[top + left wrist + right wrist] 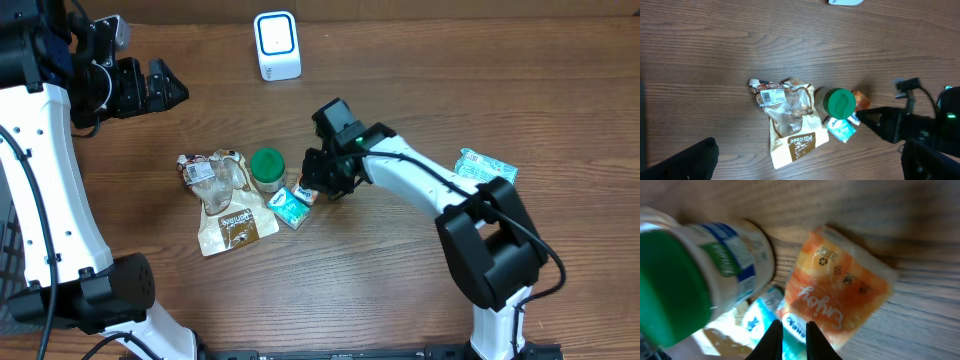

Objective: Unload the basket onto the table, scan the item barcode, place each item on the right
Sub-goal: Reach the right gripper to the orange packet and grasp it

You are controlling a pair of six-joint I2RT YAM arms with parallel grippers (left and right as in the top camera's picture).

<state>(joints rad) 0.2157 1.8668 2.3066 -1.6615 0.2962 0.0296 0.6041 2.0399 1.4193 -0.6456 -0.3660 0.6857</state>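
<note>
Jaws of the right gripper (792, 330) stand almost together just right of the green-lidded jar (266, 168), at the edge of the orange packet (840, 290) that lies on the table beside the jar; whether they pinch it I cannot tell. Left gripper (172, 88), well up-left of the jar, gapes wide and empty. White scanner (277, 45) stands well above the jar

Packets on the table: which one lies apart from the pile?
The pale green packet lying alone beside the right arm; the rest crowd around the green-lidded jar.
</note>
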